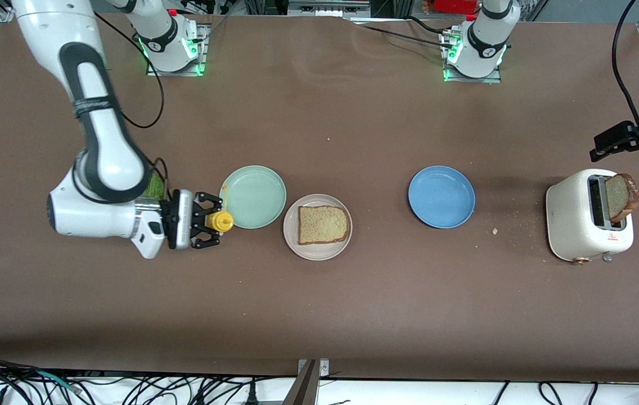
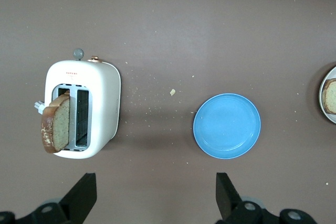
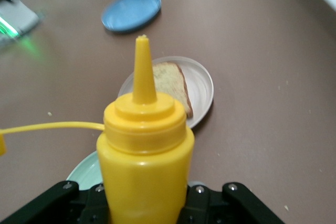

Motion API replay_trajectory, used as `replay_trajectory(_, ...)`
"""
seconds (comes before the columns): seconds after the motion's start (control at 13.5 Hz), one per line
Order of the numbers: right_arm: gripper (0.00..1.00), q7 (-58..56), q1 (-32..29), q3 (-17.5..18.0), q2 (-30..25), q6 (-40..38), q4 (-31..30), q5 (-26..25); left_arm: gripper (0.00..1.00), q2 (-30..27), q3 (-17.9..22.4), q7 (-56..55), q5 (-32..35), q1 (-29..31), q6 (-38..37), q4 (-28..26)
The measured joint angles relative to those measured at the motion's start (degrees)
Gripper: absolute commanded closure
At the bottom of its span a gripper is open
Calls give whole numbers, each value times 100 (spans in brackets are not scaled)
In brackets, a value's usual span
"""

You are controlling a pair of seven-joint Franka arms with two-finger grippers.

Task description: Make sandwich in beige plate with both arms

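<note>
The right gripper (image 1: 214, 220) was clamped on a yellow squeeze bottle (image 3: 144, 156), its black fingers pressed against the bottle's sides just beside the rim of the mint-green plate (image 1: 254, 197), toward the right arm's end of the table. The bottle's pointed nozzle (image 3: 142, 69) was aimed upward, and a thin yellow tether (image 3: 52, 126) trailed from its collar. No label could be read on the bottle.

The left gripper (image 2: 155, 198) hung with its fingers (image 2: 81, 195) spread wide and nothing between them, up over the table by the white toaster (image 1: 588, 215) at the left arm's end.

One bread slice (image 1: 323, 224) lay flat on the beige plate, which nearly touched the mint-green plate's rim and sat nearer to the front camera than it. A second bread slice (image 1: 621, 196) stood tilted in one slot of the toaster. The toaster carried a small red mark (image 2: 70, 72) near its knobs, too small to read. A blue plate (image 1: 441, 196) sat between the beige plate and the toaster, with crumbs (image 1: 495, 230) scattered on the brown table (image 1: 319, 315) near it. A bit of green lettuce (image 1: 155, 184) showed past the right arm's wrist.
</note>
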Motion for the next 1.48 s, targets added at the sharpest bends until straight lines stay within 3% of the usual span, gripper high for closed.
replay_trajectory(0.3,100,1902,595,5,0,204,355,-2219,0,-7,-25,0,0,0,-8,0)
replay_trajectory(0.59,100,3519,1159,12,20,213,383,-4369,0,-16,-73,0,0,-1,-15,0)
replay_trajectory(0.89,100,4857,1728,18,132,211,383,-6131,0,-15,-63,0,0,33,-16,0)
replay_trajectory(1.11,100,5845,2354,37,363,204,378,-7831,0,-9,-65,0,0,34,-18,-32)
replay_trajectory(1.48,100,7065,3370,25,1053,-355,372,-9586,0,-5,-67,0,0,34,-18,-97)
